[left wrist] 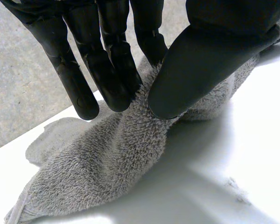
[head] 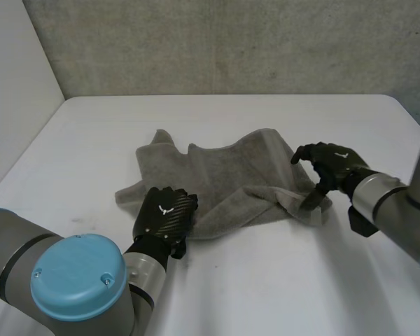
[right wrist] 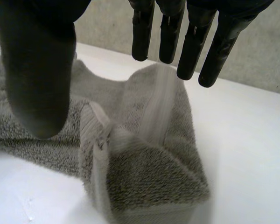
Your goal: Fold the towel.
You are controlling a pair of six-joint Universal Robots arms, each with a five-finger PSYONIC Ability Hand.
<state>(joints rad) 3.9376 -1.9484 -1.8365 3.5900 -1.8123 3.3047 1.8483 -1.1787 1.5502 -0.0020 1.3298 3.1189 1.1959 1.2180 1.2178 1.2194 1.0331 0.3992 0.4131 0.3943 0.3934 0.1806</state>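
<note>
White tabletop (head: 266, 294) out front, rough grey wall (head: 231, 42) behind it, and the grey towel (head: 224, 178) lies rumpled near the middle. Its long axis runs across the tabletop from the robot's left to its right. The left end is wider and bunched, and the right end narrows to a folded-over corner pointing off to the robot's right. The left robot hand (head: 166, 212) sits on the near edge at the left end, and the wrist view confirms it: fingers (left wrist: 107, 70) and thumb (left wrist: 196, 70) pinch a raised ridge of the cloth between them, a firm grip on the towel. Over on the other side, the right robot hand (head: 329, 162) hovers at the right end, its fingers (right wrist: 191, 46) straight and its thumb (right wrist: 37, 70) well apart from them, nothing clamped. The doubled corner with its woven band lies under the palm. Along the far edge the towel rises in soft peaks.
</note>
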